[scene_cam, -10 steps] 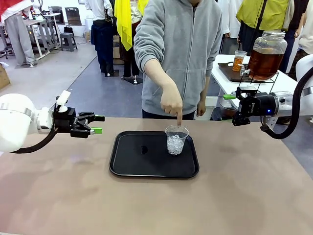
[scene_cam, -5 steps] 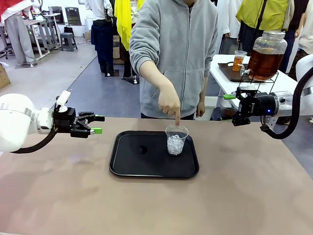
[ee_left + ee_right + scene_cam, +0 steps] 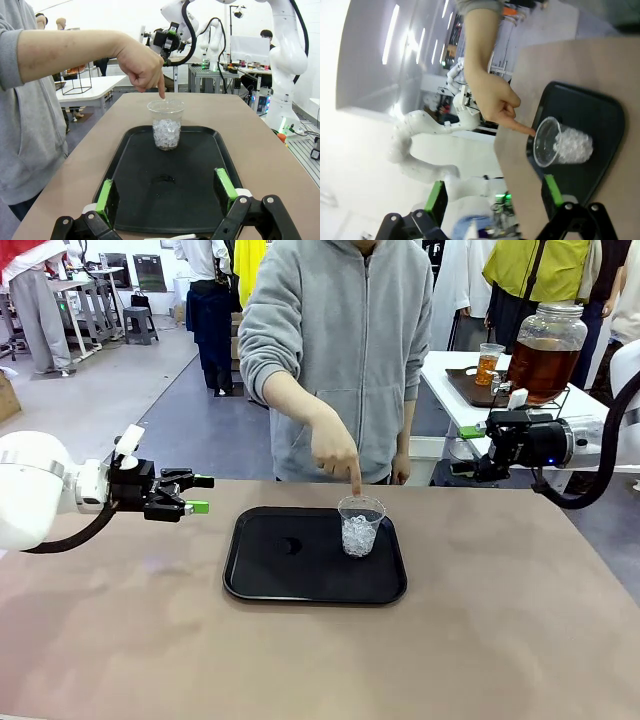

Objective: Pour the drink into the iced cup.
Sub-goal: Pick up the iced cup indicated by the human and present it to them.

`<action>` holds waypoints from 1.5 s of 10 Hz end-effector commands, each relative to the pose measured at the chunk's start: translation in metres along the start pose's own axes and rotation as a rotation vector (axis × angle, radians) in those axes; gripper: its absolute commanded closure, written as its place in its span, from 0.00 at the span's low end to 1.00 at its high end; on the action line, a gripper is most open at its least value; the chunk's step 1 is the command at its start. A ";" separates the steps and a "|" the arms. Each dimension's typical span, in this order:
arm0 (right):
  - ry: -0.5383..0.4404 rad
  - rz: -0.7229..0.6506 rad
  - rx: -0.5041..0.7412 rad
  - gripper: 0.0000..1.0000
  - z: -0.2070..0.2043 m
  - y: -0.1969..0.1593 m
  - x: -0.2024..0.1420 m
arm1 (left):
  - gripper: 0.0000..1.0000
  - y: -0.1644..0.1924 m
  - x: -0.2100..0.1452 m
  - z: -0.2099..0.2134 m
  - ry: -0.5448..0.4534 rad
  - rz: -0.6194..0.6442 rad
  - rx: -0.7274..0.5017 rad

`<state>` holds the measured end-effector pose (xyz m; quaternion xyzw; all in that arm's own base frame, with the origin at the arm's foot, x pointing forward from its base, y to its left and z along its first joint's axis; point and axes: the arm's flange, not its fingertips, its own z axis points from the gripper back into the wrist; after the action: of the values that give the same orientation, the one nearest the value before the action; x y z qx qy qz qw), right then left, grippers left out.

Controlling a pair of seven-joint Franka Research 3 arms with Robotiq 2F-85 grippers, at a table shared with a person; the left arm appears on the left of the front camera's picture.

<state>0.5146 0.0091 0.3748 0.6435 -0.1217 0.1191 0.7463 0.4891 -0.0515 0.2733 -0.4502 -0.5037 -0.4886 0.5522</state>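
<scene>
The person has shifted a little to my left, and the hand (image 3: 335, 452) still points down over the black tray (image 3: 260, 575). The drink (image 3: 540, 370) waits in the jar (image 3: 548, 335) on the side table, behind my right gripper (image 3: 468, 450). That gripper has risen toward the jar, its jaws wide and empty. My left gripper (image 3: 203, 494) hovers wide, also empty. The iced cup (image 3: 361, 525) stands on the tray with no drink in it. I judge that the fetching is only beginning.
</scene>
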 end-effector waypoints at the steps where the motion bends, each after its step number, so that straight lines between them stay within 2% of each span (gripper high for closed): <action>1: -0.041 0.281 -0.024 0.00 -0.014 0.000 -0.009 | 0.00 0.001 0.002 -0.001 0.001 0.002 -0.001; 3: -0.087 0.503 -0.054 0.00 -0.021 0.005 -0.007 | 0.00 0.001 0.002 -0.001 0.001 0.002 -0.001; 4: -0.095 0.565 -0.047 0.00 -0.024 0.007 -0.004 | 0.00 0.001 0.002 -0.001 0.001 0.002 -0.001; 5: -0.085 0.579 -0.018 0.00 -0.024 0.008 0.000 | 0.00 0.001 0.002 -0.001 0.001 0.002 -0.001; 6: -0.080 0.531 -0.008 0.00 -0.020 0.011 0.000 | 0.00 0.001 0.002 -0.001 0.001 0.002 -0.001; 7: -0.063 0.544 -0.038 0.00 -0.017 0.008 0.003 | 0.00 0.001 0.002 -0.001 0.001 0.002 -0.001; 11: -0.062 0.545 -0.033 0.00 -0.018 0.007 0.002 | 0.00 0.001 0.002 -0.001 0.001 0.002 -0.001; 14: -0.112 0.941 -0.075 0.00 -0.037 -0.033 0.019 | 0.00 0.001 0.002 -0.001 0.001 0.002 -0.001; 15: -0.093 1.039 -0.080 0.00 -0.043 -0.048 0.022 | 0.00 0.001 0.002 -0.001 0.001 0.002 -0.001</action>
<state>0.5379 0.0359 0.3488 0.5032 -0.4221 0.4092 0.6334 0.4892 -0.0515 0.2734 -0.4501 -0.5038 -0.4886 0.5521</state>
